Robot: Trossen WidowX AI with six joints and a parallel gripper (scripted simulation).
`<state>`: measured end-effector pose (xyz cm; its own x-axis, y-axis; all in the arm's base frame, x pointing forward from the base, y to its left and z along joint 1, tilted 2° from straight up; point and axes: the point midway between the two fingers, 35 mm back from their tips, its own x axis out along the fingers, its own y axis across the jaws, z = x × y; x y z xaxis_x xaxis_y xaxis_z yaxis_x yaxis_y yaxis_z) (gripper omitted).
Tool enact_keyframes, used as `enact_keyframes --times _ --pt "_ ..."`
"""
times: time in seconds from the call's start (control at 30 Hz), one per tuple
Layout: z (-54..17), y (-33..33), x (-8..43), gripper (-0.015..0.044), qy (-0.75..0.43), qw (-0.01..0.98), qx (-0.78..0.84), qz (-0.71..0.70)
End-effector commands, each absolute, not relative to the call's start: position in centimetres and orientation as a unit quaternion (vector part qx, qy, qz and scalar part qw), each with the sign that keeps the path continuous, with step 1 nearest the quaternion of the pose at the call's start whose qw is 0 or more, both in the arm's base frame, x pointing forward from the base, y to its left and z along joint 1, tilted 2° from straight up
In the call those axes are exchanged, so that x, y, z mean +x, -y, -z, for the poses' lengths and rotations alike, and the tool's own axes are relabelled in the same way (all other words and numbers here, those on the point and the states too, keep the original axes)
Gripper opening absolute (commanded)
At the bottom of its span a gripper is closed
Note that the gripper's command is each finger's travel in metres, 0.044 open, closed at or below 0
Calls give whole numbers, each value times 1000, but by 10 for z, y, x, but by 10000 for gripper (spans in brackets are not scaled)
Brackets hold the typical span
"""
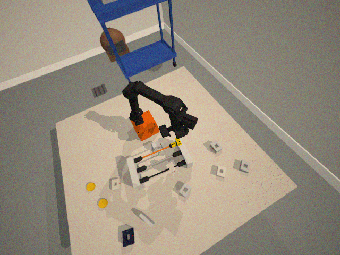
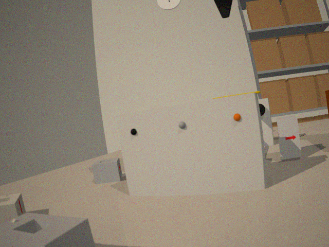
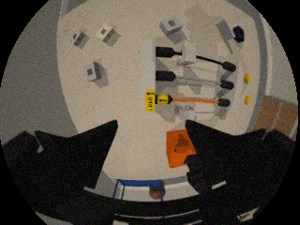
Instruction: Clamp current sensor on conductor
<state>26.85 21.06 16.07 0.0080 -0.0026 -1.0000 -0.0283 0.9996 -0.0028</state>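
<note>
The open sensor (image 1: pixel 156 145) (image 2: pixel 288 126) (image 3: pixel 187 112) is a small light grey piece standing on the table beside the orange conductor (image 1: pixel 156 152) (image 3: pixel 194 99). Its red arrow shows in the exterior view; its jaws are too small to make out. The yellow LOAD marker (image 1: pixel 178 141) (image 3: pixel 150 100) sits on the end block where the orange conductor ends. My gripper (image 1: pixel 173 133) (image 3: pixel 152 123) is open and empty, high above the table near the LOAD end. In the wrist view the sensor is beyond my right fingertip. The exterior view shows only a fingertip at its top edge.
Grey and black conductors run parallel to the orange one between two white end blocks (image 1: pixel 133 172) (image 3: pixel 147 70). A white sensor (image 3: pixel 187 52) is on the black conductor. Several grey and white blocks, two yellow discs and a dark blue block (image 1: pixel 128 237) lie around. The orange base plate (image 1: pixel 148 132) is close by.
</note>
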Motion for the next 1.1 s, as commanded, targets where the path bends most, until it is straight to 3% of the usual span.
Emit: enact_keyframes --times 0.0,0.3,0.63,1.07 --pt "-160 -210 269 440 -705 709 -12 -6" --pt "-116 -144 262 440 -705 709 -18 -8" --pt "-50 -64 218 440 -706 707 -26 -11" --pt "-37 -60 214 440 -706 707 -27 -11"
